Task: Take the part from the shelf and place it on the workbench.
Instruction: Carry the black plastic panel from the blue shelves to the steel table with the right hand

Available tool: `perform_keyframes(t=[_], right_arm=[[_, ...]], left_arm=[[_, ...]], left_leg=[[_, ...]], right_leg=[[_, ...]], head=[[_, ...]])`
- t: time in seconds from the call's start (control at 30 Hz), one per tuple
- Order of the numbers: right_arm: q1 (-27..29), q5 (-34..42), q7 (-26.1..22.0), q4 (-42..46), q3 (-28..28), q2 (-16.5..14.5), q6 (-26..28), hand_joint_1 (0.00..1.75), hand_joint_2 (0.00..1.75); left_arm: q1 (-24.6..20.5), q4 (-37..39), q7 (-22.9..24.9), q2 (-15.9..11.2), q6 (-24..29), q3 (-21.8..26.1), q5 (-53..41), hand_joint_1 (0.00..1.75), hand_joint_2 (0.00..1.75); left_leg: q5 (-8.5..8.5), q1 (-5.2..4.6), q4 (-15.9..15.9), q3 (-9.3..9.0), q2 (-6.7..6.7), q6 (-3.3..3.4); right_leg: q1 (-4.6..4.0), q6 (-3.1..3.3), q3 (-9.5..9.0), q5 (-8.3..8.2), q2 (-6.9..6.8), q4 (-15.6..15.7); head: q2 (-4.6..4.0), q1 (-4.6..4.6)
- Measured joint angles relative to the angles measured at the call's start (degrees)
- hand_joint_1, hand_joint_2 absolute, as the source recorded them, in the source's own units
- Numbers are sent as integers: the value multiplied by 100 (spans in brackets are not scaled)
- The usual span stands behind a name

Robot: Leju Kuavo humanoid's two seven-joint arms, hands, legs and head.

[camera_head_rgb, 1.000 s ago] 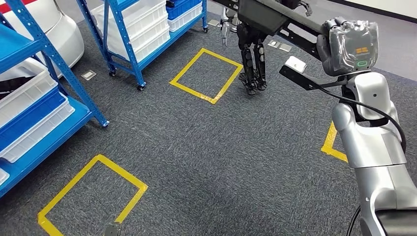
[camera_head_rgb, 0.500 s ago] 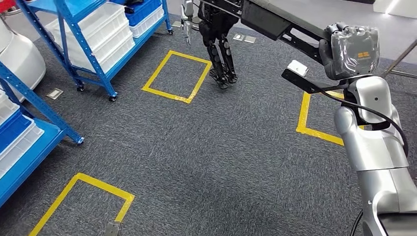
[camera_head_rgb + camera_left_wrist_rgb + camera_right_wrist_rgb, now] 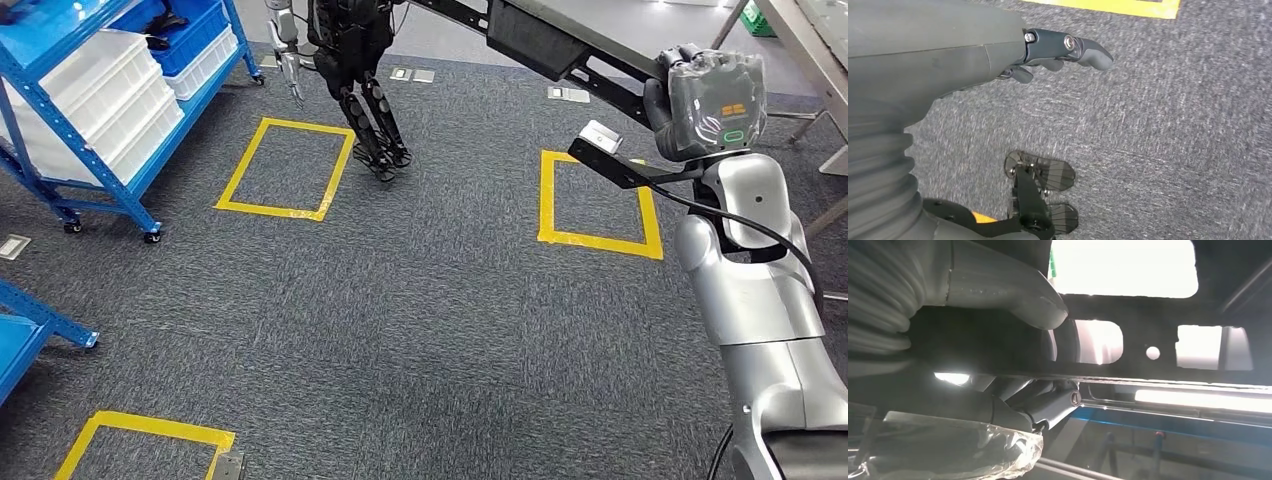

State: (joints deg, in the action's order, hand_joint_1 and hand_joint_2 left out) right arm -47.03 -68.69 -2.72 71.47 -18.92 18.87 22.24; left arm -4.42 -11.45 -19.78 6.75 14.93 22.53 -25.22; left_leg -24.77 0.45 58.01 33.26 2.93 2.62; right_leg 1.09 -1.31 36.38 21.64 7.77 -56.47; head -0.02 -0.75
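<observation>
Black long part (image 3: 540, 40) gripped by right hand (image 3: 665, 100); left hand (image 3: 1048, 50) loose, holding nothing; three yellow floor squares (image 3: 285, 170).

The open stretch of dark grey carpet (image 3: 440, 330) runs wide from six o'clock up through the middle, broken only by flat yellow tape squares (image 3: 597, 200) that block nothing. At eleven o'clock a blue metal shelf rack on castors (image 3: 95, 110), stacked with white plastic bins (image 3: 100, 105), closes off that side. At twelve o'clock another black-legged humanoid robot (image 3: 355, 70) stands beside a tape square. A long black perforated metal part (image 3: 545, 45) slants across from twelve to two o'clock, held up by the right hand (image 3: 700, 105). A grey workbench edge (image 3: 815, 45) sits at two o'clock.
</observation>
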Motion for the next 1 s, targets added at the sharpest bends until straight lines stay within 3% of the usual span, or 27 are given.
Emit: perform_keyframes(t=[0.07,0.1,0.17,0.2,0.23,0.27,0.33,0.4,0.43,0.5,0.57,0.63,0.7,0.73,0.8,0.87,0.9,0.93,1.0], right_arm=[[-12,-4,1,-1,7,35,1,175,175],[-13,-4,1,-2,9,43,1,175,175],[12,-4,4,-7,8,45,1,175,175],[35,-5,6,-10,8,46,1,175,175],[53,-7,8,-12,8,50,1,175,175],[63,-9,10,-13,8,53,1,175,175],[57,-11,10,-13,8,56,1,175,175],[47,-13,10,-12,9,53,1,175,175],[47,-13,11,-12,10,55,1,175,175],[49,-14,15,-9,13,66,1,175,175],[45,-14,17,2,16,72,1,175,175],[55,-15,21,9,12,57,1,175,175],[78,-15,26,9,7,38,1,175,175],[87,-14,27,9,7,33,0,175,175],[89,-14,27,9,7,25,-1,175,175],[88,-14,28,9,7,17,-4,175,175],[88,-15,32,9,8,15,-7,175,175],[91,-16,37,9,9,14,-11,175,175],[96,-19,48,10,17,25,-16,175,175]], left_arm=[[-15,-1,-1,3,-2,0,-7,0,175],[-17,-1,-1,4,-5,0,-9,0,175],[-8,-1,1,5,-10,1,-12,0,175],[-5,-1,2,5,-14,1,-12,0,175],[-4,-1,2,5,-18,1,-14,0,175],[-5,-1,3,7,-25,1,-16,0,175],[-9,-1,3,8,-35,0,-20,0,175],[-12,-1,3,8,-37,0,-22,0,175],[-13,-1,4,8,-37,0,-24,0,175],[-21,-1,4,9,-38,0,-31,0,175],[-31,-1,3,9,-39,0,-40,0,175],[-19,-1,2,9,-40,0,-48,0,175],[-2,1,5,9,-42,0,-52,0,175],[1,1,6,9,-42,0,-54,0,175],[1,2,7,8,-42,0,-57,0,175],[2,2,8,-2,-43,0,-69,0,175],[2,2,10,-7,-45,-1,-79,0,175],[-1,2,12,-9,-47,-1,-89,0,175],[-14,1,15,-5,-51,-1,-102,0,175]], left_leg=[[77,8,-113,-33,-146,54],[99,2,-140,-32,-219,68],[107,-12,-142,-4,-375,76],[109,-16,-142,8,-457,73],[110,-18,-140,16,-540,68],[108,-18,-138,19,-622,59],[90,-34,-117,25,-771,12],[57,-66,-75,33,-899,-61],[43,-80,-62,33,-964,-92],[5,-50,-22,30,-1041,-149],[-216,7,271,132,-807,-200],[-635,35,1023,443,-452,-229],[-875,35,1695,751,-334,-226],[-829,34,1745,782,-317,-209],[-459,34,1191,533,-207,-146],[-138,44,436,182,138,-73],[-72,39,210,79,265,-51],[-70,28,118,41,317,-37],[-32,13,27,14,172,-11]], right_leg=[[-29,5,188,164,-347,-311],[-29,23,357,326,-552,-658],[-3,14,712,623,-688,-1430],[16,-18,795,685,-707,-1637],[36,-67,750,658,-729,-1601],[55,-125,581,563,-774,-1326],[58,-207,72,323,-1027,-469],[13,-167,-188,210,-1180,1],[-15,-120,-189,205,-1141,24],[18,-38,-164,176,-975,23],[55,47,-163,143,-838,30],[47,107,-159,125,-705,30],[15,125,-153,117,-538,26],[0,130,-153,114,-448,22],[-14,128,-157,112,-276,7],[-20,109,-141,101,-132,-9],[-11,85,-116,87,-66,-13],[7,50,-87,65,6,-9],[32,-27,-22,16,95,15]], head=[[0,18],[0,27],[0,32],[0,33],[0,34],[0,35],[0,36],[0,22],[0,13],[0,2],[0,-4],[0,-13],[0,-14],[0,-13],[0,-13],[0,-6],[0,-9],[0,-11],[0,-18]])
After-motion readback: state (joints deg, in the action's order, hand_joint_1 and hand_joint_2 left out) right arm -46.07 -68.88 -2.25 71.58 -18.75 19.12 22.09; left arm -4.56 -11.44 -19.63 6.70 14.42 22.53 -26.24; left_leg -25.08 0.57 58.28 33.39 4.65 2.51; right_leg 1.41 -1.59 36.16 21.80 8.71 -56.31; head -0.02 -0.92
